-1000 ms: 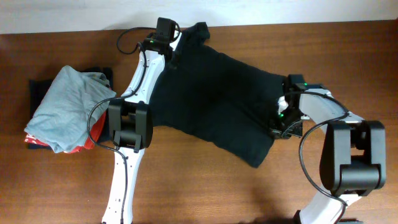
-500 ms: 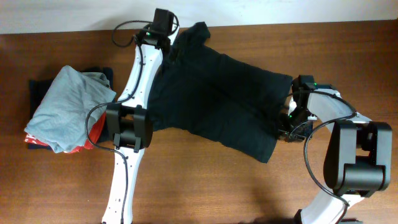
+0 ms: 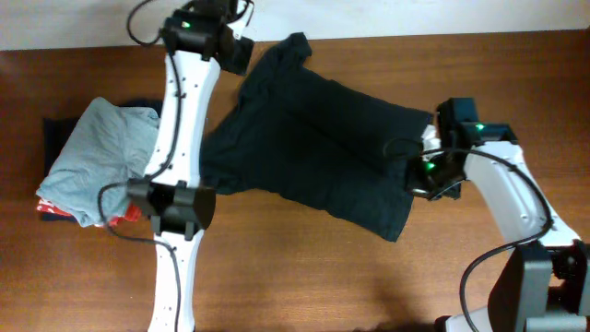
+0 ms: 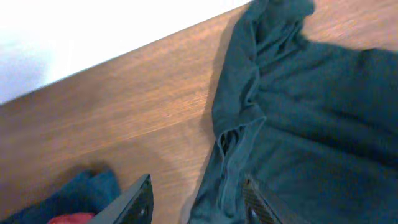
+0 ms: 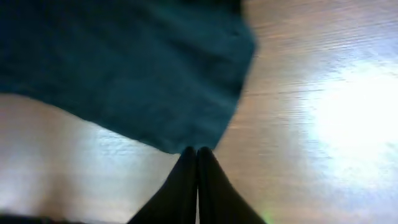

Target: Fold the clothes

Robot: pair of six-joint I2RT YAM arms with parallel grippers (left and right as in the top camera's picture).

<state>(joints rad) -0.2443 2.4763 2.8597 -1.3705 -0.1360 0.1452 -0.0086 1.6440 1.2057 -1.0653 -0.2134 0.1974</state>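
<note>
1. Sprawling across the middle of the wooden table [image 3: 304, 286], the black T-shirt [image 3: 323, 148] lies open and unfolded. In the overhead view it runs from a sleeve at upper centre down to a hem corner at lower right.
2. At the top of the overhead frame, the left gripper [image 4: 199, 198] hangs by the shirt's upper-left sleeve. Its wrist view shows the two fingers [image 4: 138, 200] standing apart at the bottom edge. Bare wood and the shirt's rumpled side edge lie between them, and nothing is pinched.
3. The right gripper [image 5: 198, 177] sits at the shirt's right edge, at centre right of the overhead frame. In its wrist view the fingers are pressed together, with no cloth showing between them. Their tips lie just below a corner of the dark fabric; whether they touch it cannot be told.
4. At the left of the overhead frame, a light grey-blue garment [image 3: 97, 157] lies crumpled on a stack of folded orange-red and navy garments [image 3: 55, 207]. The left arm's white links cross between that stack and the shirt.
</note>
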